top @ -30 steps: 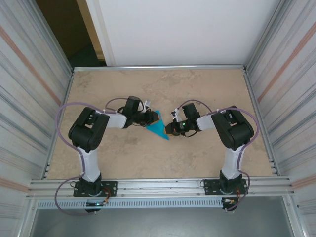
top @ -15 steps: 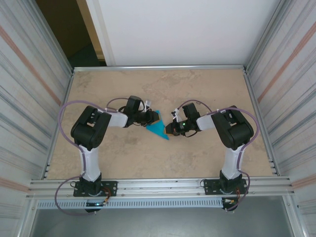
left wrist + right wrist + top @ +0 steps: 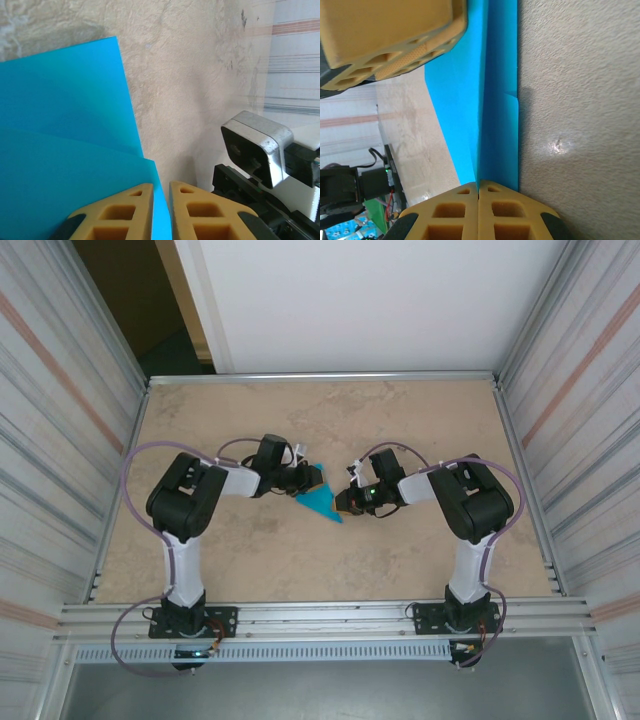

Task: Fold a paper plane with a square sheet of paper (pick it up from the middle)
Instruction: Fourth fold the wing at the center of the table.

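On beige counter (image 3: 400, 420), teal-blue folded paper sheet (image 3: 320, 498); left gripper (image 3: 303, 480) at its top-left edge, narrow gap; right gripper (image 3: 342, 505) pinched tight on its btm tip.

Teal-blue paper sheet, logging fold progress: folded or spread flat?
Folded: the teal-blue paper sheet is a pointed wedge, layers overlapping in wrist views.

Teal folded paper (image 3: 321, 497) flat on table (image 3: 400, 420); left claw (image 3: 303, 480) at its upper edge; right claw (image 3: 342, 504) at lower tip
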Motion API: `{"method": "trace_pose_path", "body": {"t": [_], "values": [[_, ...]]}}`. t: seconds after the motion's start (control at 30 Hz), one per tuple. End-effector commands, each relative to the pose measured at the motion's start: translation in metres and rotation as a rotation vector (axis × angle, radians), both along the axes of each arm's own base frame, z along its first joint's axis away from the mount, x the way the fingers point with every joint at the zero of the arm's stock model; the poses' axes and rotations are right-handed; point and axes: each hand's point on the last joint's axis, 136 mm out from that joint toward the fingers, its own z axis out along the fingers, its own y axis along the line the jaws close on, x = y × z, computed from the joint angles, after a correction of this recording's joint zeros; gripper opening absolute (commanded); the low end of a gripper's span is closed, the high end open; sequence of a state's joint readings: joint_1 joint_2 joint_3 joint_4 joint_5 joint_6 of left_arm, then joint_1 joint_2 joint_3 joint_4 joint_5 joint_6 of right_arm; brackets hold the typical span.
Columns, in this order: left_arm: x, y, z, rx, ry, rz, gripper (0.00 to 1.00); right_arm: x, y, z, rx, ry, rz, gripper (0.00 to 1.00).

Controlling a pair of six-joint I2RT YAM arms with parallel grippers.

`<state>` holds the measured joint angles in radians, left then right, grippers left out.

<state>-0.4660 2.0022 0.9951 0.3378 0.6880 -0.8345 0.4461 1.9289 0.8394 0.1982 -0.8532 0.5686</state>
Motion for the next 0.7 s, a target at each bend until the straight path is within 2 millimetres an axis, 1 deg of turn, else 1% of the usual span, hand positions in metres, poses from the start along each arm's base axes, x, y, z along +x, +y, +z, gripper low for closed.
{"method": "trace_pose_path", "body": {"t": [0.0,0.27,0.43,0.53,0.67], "values": [[-0.001,-0.003,-0.006,0.010,0.007,-0.021,0.16,-0.018,-0.034,-0.054,-0.209,0.119,-0.073,0.05],[-0.001,-0.002,-0.013,0.024,0.021,-0.019,0.16,-0.018,-0.034,-0.053,-0.211,0.121,-0.073,0.06],[-0.004,0.000,-0.019,0.040,0.034,-0.021,0.16,-0.018,-0.035,-0.054,-0.214,0.123,-0.074,0.08],[-0.006,0.002,-0.023,0.054,0.041,-0.022,0.16,-0.018,-0.034,-0.049,-0.213,0.119,-0.072,0.11],[-0.008,0.005,-0.028,0.075,0.049,-0.017,0.16,-0.018,-0.029,-0.031,-0.192,0.100,-0.057,0.15]]}}
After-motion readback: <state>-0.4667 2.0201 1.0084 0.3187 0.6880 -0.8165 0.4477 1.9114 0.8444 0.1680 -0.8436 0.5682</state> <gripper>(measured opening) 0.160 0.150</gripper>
